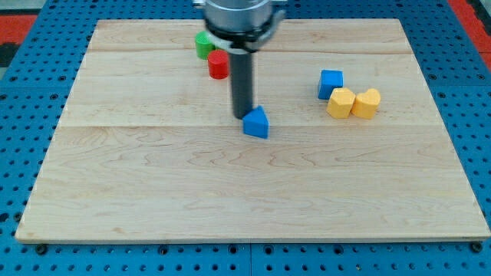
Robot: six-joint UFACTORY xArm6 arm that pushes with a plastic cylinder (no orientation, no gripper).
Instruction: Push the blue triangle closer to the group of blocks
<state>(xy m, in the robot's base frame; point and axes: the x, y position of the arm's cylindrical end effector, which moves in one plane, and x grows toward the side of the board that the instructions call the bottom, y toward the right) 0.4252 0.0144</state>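
The blue triangle [257, 123] lies near the middle of the wooden board [153, 192]. My tip [242, 116] stands right at its left side, touching or nearly touching it. To the view's right sits a group of blocks: a blue cube [331, 83], a yellow block [341, 102] and a second yellow block [366, 103], close together. The triangle is well apart from that group, to its left and slightly lower.
A red cylinder [218, 64] and a green block [203, 44] sit at the view's top, left of my rod and partly behind the arm's housing [238, 19]. A blue pegboard [476, 115] surrounds the board.
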